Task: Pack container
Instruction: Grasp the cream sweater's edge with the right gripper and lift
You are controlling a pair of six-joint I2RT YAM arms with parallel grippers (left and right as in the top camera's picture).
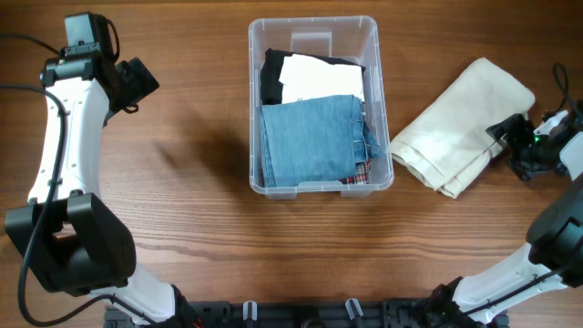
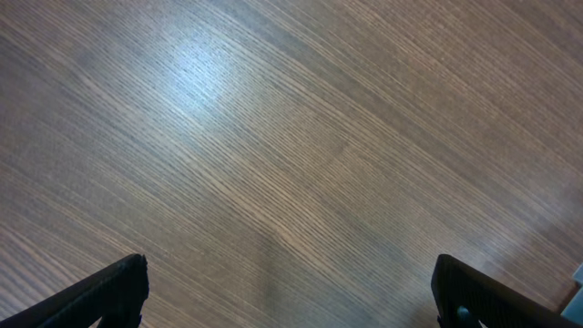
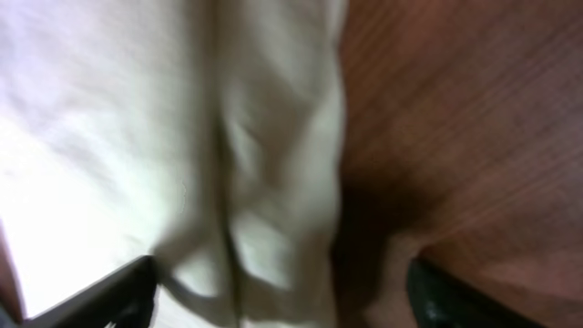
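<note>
Wood-grain brown table carries the container, a clear plastic bin with rounded corners and a thick rim. It stands at the middle of the table, toward the far side, with its long sides running near to far.

Clothes lie folded inside it. A blue denim piece is on top and fills the near half. A white garment and a black one show beyond it, the black at the far left. A strip of red plaid peeks out at the near right corner. A bare strip of the bin's floor shows at the far end.

To the right of the bin, just beside its right wall but apart from it, a cream folded cloth lies slanted on the wood.

The right gripper is at the right edge of this cloth. Its wrist camera is blurred, but it shows both fingers spread well apart. The cloth's edge and some bare wood lie between them, so the jaws are released and nothing is pinched.

The left gripper is at the far left, well apart from the bin. Its wrist camera shows the fingertips at the two lower corners, spread as wide as can be, with only plain wood below.
</note>
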